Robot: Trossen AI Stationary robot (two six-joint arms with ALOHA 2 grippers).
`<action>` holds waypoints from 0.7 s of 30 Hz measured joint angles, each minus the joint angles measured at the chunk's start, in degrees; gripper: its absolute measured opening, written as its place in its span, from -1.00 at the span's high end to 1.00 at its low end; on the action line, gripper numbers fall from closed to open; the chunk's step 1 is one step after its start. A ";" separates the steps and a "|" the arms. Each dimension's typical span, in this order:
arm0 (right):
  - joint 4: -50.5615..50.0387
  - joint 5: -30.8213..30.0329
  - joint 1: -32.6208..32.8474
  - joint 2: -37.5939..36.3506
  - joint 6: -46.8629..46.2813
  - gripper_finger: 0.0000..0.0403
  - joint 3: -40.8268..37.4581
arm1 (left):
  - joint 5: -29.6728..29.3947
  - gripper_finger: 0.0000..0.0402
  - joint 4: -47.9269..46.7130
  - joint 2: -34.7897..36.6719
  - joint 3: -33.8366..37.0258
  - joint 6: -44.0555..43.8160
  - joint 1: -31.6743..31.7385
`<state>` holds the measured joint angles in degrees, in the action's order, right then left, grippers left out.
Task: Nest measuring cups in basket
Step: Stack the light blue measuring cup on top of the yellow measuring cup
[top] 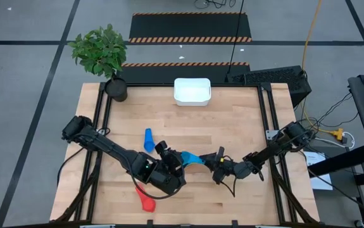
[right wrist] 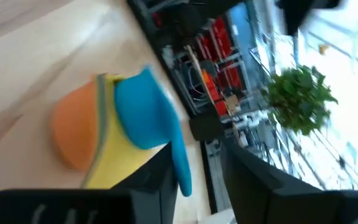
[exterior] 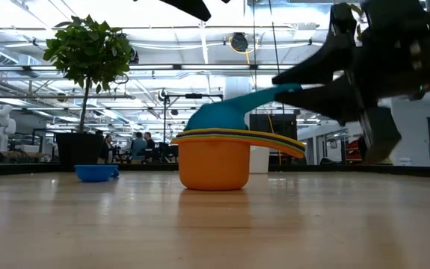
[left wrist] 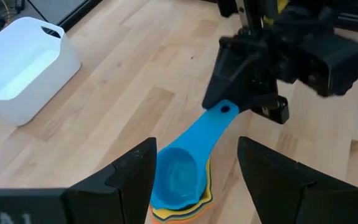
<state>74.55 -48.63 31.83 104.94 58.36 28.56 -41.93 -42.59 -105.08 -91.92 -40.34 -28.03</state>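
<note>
A stack of nested measuring cups (exterior: 215, 161) stands on the table near the front middle: orange at the bottom, yellow and green rims above it. A light blue cup (left wrist: 177, 177) lies tilted in the top, its handle slanting up. My right gripper (left wrist: 230, 102) is letting go of that handle. My left gripper (left wrist: 197, 152) is open, held above the stack, clear of it. A blue cup (top: 148, 140) and a red cup (top: 147, 201) lie loose on the table. The white basket (top: 192, 90) stands at the far edge. My right gripper is letting go of the free end of the light blue cup's handle (left wrist: 224, 112), by its hanging hole. The fingers come slanting down from the table's right side. The cup's bowl (exterior: 211, 119) rests tilted in the stack, and the handle slopes up to the fingers.
A dark pot with a green plant (top: 114, 87) stands at the far left corner. Bare wood lies between the stack and the basket. Black frame rails (top: 267, 120) run along the table's left and right sides.
</note>
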 joint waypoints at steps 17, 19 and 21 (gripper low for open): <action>-43.10 8.38 -4.54 -22.89 -25.70 0.27 -0.01 | 0.33 -0.13 3.96 -0.02 0.02 3.06 0.15; -45.89 8.42 -4.50 -25.10 -25.77 0.27 -0.01 | 0.33 -0.13 3.94 -0.02 0.02 3.13 0.15; -46.97 9.01 -4.10 -27.26 -25.79 0.27 -0.01 | 0.34 -0.13 3.91 -0.02 0.02 3.16 0.23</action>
<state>27.58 -39.62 27.73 77.67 32.58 28.56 -41.59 -38.68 -105.10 -91.90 -37.18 -27.80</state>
